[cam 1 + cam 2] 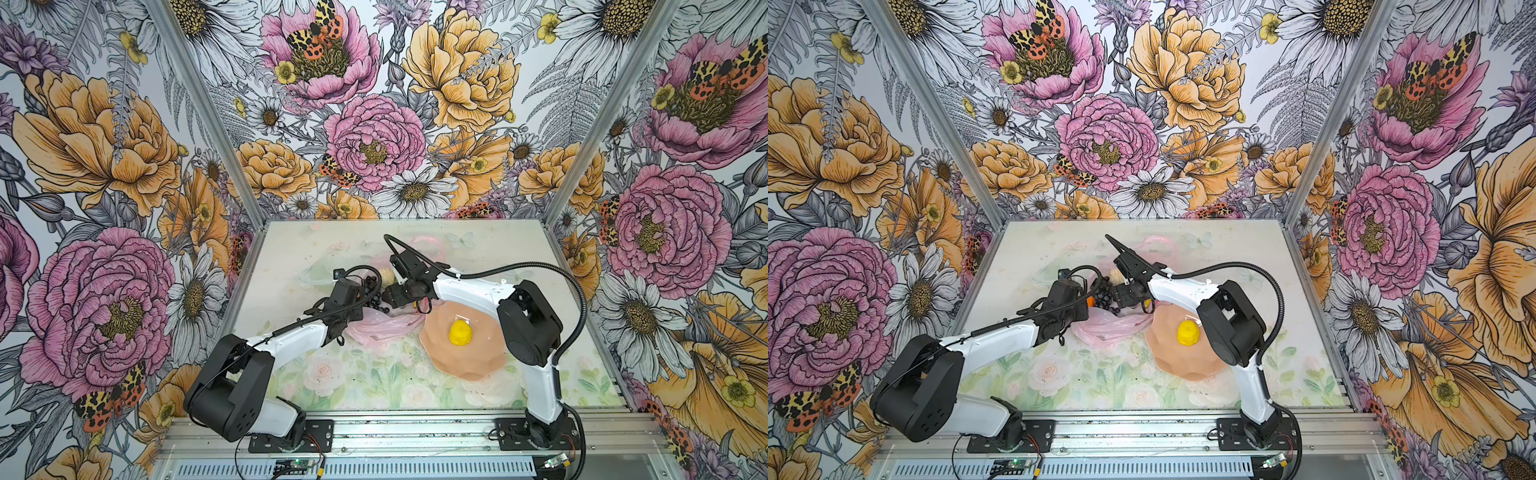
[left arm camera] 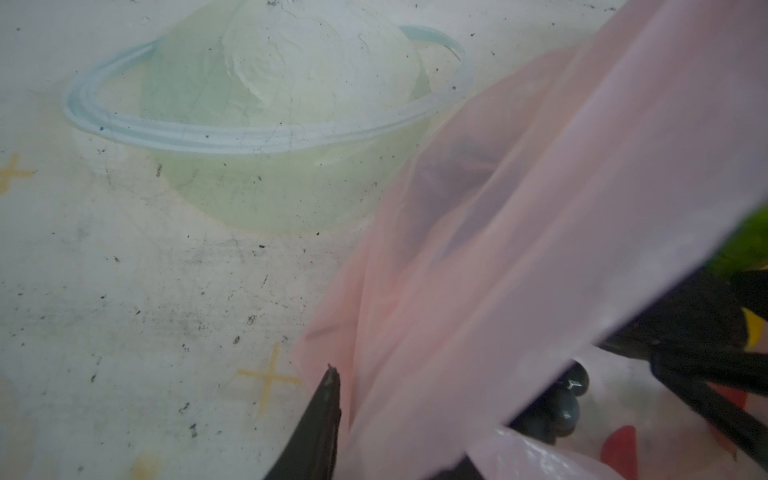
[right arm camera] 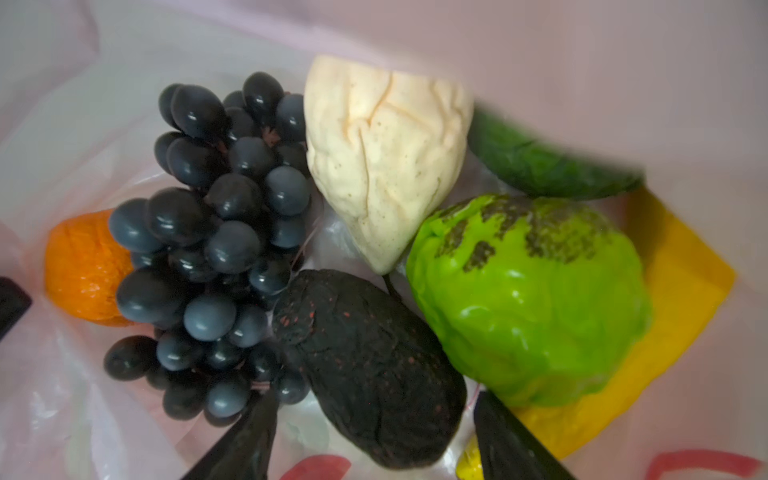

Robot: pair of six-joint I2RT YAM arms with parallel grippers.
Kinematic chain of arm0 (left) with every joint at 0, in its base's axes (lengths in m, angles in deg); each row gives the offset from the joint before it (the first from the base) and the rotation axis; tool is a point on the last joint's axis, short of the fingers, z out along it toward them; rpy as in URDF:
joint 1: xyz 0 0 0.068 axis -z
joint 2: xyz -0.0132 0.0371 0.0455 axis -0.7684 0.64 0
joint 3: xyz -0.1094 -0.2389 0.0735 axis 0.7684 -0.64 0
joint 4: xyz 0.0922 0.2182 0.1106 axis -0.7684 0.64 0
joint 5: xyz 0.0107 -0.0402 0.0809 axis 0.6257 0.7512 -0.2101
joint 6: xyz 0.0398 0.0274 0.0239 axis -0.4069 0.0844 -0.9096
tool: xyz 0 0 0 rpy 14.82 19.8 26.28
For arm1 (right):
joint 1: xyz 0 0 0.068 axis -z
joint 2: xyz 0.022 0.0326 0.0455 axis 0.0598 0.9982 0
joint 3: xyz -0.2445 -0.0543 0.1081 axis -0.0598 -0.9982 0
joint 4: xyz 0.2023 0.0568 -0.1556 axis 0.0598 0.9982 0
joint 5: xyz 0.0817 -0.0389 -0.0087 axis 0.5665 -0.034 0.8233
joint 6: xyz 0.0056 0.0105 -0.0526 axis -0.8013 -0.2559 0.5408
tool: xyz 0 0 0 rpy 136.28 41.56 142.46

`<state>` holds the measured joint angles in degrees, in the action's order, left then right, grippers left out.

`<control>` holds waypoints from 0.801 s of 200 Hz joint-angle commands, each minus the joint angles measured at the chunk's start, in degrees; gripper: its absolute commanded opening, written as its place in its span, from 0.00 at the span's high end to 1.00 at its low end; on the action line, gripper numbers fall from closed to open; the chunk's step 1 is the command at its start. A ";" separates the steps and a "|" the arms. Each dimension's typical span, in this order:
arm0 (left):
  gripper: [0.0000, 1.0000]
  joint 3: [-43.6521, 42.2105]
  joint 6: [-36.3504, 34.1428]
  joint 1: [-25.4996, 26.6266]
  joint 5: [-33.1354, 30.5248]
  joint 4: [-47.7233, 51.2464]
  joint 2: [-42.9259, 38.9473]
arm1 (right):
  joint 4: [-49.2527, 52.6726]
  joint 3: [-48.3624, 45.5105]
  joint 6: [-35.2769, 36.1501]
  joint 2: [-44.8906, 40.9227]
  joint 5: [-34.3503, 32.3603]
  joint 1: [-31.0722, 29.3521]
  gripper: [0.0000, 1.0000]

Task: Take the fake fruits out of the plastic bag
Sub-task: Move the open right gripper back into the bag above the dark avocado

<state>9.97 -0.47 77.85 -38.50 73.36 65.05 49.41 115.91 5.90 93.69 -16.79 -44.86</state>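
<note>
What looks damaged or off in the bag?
The cream pear is creased and dented, and the bright green fruit beside it has dark scuffed patches across its top. Both lie in the plastic bag; nothing looks spilled.

Table bears plastic bag; peach dish.

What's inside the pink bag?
In the pink bag: grape bunch, cream pear, orange, bumpy green fruit, blackish fruit; banana and dark green fruit show only partly. Anything beneath them is covered.
</note>
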 commanded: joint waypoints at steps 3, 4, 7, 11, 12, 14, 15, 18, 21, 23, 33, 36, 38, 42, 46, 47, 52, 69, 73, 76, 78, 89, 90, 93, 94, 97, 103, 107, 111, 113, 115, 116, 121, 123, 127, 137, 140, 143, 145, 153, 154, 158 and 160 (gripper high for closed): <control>0.71 1.59 -0.76 0.32 -1.38 0.51 0.53 | -0.19 2.51 1.68 1.87 1.76 -0.14 0.23; 0.71 1.61 -0.79 0.36 -1.42 0.52 0.53 | -0.21 2.49 1.73 1.94 1.81 -0.14 0.23; 0.71 1.62 -0.78 0.37 -1.46 0.59 0.53 | -0.23 2.55 1.84 1.99 1.90 -0.14 0.23; 0.71 1.61 -0.81 0.33 -1.51 0.54 0.53 | -0.24 2.56 1.80 2.16 2.18 -0.22 0.23; 0.71 1.61 -0.81 0.37 -1.53 0.54 0.53 | -0.24 2.56 1.83 2.18 2.20 -0.18 0.23; 0.71 1.55 -0.81 0.39 -1.55 0.58 0.51 | -0.24 2.57 1.87 2.15 2.27 -0.28 0.23; 0.71 1.50 -0.81 0.35 -1.55 0.56 0.47 | -0.24 2.57 1.82 2.21 2.29 -0.30 0.23; 0.71 1.52 -0.81 0.35 -1.63 0.59 0.45 | -0.24 2.52 1.92 2.20 2.38 -0.39 0.23; 0.71 1.53 -0.81 0.37 -1.64 0.55 0.44 | -0.19 2.53 1.92 2.24 2.47 -0.45 0.23; 0.71 1.51 -0.85 0.39 -1.68 0.56 0.44 | -0.21 2.47 1.94 2.20 2.54 -0.48 0.23; 0.71 1.49 -0.87 0.36 -1.81 0.55 0.35 | -0.15 2.08 1.79 1.81 2.90 -0.73 0.24; 0.71 1.51 -0.89 0.38 -1.81 0.57 0.35 | -0.15 1.92 1.78 1.65 2.91 -0.79 0.24; 0.71 1.48 -0.92 0.37 -1.81 0.57 0.35 | -0.15 1.81 1.82 1.60 2.92 -0.85 0.24; 0.71 1.50 -0.88 0.38 -1.81 0.54 0.35 | -0.15 1.57 1.89 1.45 2.99 -1.05 0.24; 0.71 1.53 -0.89 0.35 -1.81 0.55 0.44 | -0.15 1.39 1.93 1.28 3.00 -1.23 0.24; 0.71 1.53 -0.90 0.38 -1.81 0.54 0.44 | -0.15 1.41 1.94 1.25 3.00 -1.26 0.25; 0.71 1.53 -0.89 0.33 -1.81 0.54 0.52 | -0.15 1.14 1.96 0.99 2.93 -1.45 0.25; 0.71 1.62 -0.89 0.40 -1.73 0.54 0.62 | -0.15 0.78 2.14 0.65 3.12 -2.09 0.30; 0.71 1.62 -0.90 0.40 -1.73 0.54 0.62 | -0.14 0.78 2.24 0.62 3.10 -2.16 0.31; 0.71 1.58 -0.90 0.45 -1.73 0.54 0.62 | -0.10 0.79 2.29 0.65 3.09 -2.35 0.32; 0.71 1.61 -0.90 0.48 -1.77 0.54 0.62 | -0.07 0.76 2.30 0.62 3.18 -2.39 0.33; 0.71 1.62 -0.90 0.51 -1.81 0.56 0.53 | -0.15 0.80 2.36 0.74 3.06 -2.61 0.37; 0.71 1.62 -0.90 0.50 -1.81 0.55 0.53 | -0.15 0.80 2.38 0.76 3.03 -2.65 0.37; 0.71 1.62 -0.90 0.43 -1.81 0.54 0.53 | -0.15 0.81 2.44 0.83 2.93 -2.76 0.38; 0.71 1.62 -0.90 0.46 -1.81 0.54 0.53 | -0.15 0.81 2.46 0.85 2.84 -2.77 0.38; 0.71 1.62 -0.90 0.48 -1.81 0.54 0.48 | -0.15 0.91 2.67 0.97 2.64 -2.84 0.38; 0.71 1.59 -0.89 0.49 -1.81 0.54 0.44 | -0.15 1.05 3.00 1.21 2.16 -2.93 0.39; 0.71 1.56 -0.90 0.45 -1.81 0.54 0.44 | -0.11 1.13 3.20 1.30 1.81 -2.93 0.39; 0.71 1.54 -0.94 0.54 -1.81 0.54 0.44 | -0.12 1.22 3.42 1.51 1.53 -2.93 0.39; 0.71 1.56 -0.91 0.48 -1.81 0.54 0.44 | -0.14 1.31 3.50 1.61 1.25 -3.01 0.38; 0.71 1.60 -0.90 0.48 -1.81 0.54 0.44 | -0.15 1.33 3.70 1.65 0.94 -3.04 0.37; 0.71 1.61 -0.90 0.44 -1.81 0.54 0.44 | -0.15 1.38 3.70 1.75 0.83 -3.00 0.37; 0.71 1.62 -0.90 0.54 -1.81 0.54 0.45 | -0.15 1.62 4.00 1.99 0.18 -2.98 0.34; 0.71 1.60 -0.90 0.54 -1.81 0.56 0.44 | -0.15 1.65 4.09 2.14 -0.16 -3.09 0.33; 0.71 1.62 -0.87 0.57 -1.81 0.55 0.45 | -0.10 1.88 4.34 2.44 -0.78 -3.08 0.31; 0.71 1.60 -0.90 0.53 -1.88 0.56 0.44 | -0.15 2.34 5.05 3.02 -2.28 -3.08 0.27; 0.71 1.62 -0.90 0.57 -1.90 0.54 0.44 | -0.15 2.52 5.22 3.32 -2.71 -3.06 0.26; 0.71 1.61 -0.92 0.57 -1.90 0.54 0.44 | -0.15 2.63 5.46 3.57 -3.15 -3.12 0.25; 0.71 1.62 -0.90 0.53 -1.90 0.60 0.44 | -0.10 2.84 5.64 3.72 -3.46 -3.13 0.25; 0.71 1.62 -0.89 0.57 -1.99 0.66 0.44 | -0.06 3.45 6.19 4.45 -4.33 -3.10 0.24; 0.71 1.62 -0.89 0.57 -2.03 0.64 0.44 | -0.11 3.54 6.27 4.55 -4.40 -3.11 0.24; 0.71 1.62 -0.90 0.55 -2.08 0.64 0.44 | -0.10 3.88 6.57 4.84 -4.67 -3.13 0.23; 0.71 1.62 -0.90 0.55 -2.08 0.60 0.40 | -0.09 4.02 6.64 5.07 -4.76 -3.06 0.24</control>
<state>9.97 -0.49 77.85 -38.77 73.60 65.05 49.72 117.17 10.16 96.05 -17.41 -47.83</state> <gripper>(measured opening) 0.294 0.758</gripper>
